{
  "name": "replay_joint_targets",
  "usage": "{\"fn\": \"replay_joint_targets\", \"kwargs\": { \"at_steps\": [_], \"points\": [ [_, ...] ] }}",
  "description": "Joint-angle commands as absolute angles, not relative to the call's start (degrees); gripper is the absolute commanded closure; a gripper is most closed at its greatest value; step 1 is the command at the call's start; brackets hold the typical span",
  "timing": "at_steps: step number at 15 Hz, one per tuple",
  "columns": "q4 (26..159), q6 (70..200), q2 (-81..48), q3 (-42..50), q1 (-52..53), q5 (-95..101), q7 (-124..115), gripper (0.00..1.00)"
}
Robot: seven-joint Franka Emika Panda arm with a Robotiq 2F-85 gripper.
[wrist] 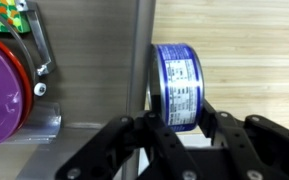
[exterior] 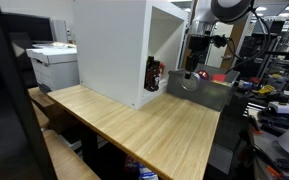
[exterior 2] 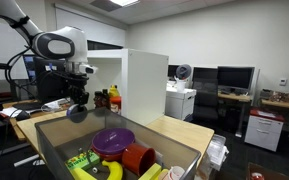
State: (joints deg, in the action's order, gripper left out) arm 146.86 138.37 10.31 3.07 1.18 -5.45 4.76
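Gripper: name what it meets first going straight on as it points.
Probably the wooden table beside the bin wall, with the blue-labelled can in the gripper touching first; depth is unclear.

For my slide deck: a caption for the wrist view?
Fingers grip a blue-labelled can over the wooden table, beside a grey bin.

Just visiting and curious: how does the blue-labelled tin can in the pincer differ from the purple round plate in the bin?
The blue-labelled tin can is clamped between the fingers of the pincer, while the purple round plate lies loose in the grey bin among other things. The can carries a printed label; the plate is plain. The plate looks wider and flatter than the can. Both are round.
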Motion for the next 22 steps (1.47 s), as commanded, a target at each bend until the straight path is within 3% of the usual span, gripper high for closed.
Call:
{"fn": "replay_joint_targets", "kwargs": {
  "at_steps": [1,22],
  "points": [
    [146.8,139.5,10.1,3.2,-0.4,-3.2,5.7,0.88],
    [146.5,139.5,9.5,5.8,-3.7,-2.2,5.0,0.88]
  ]
}}
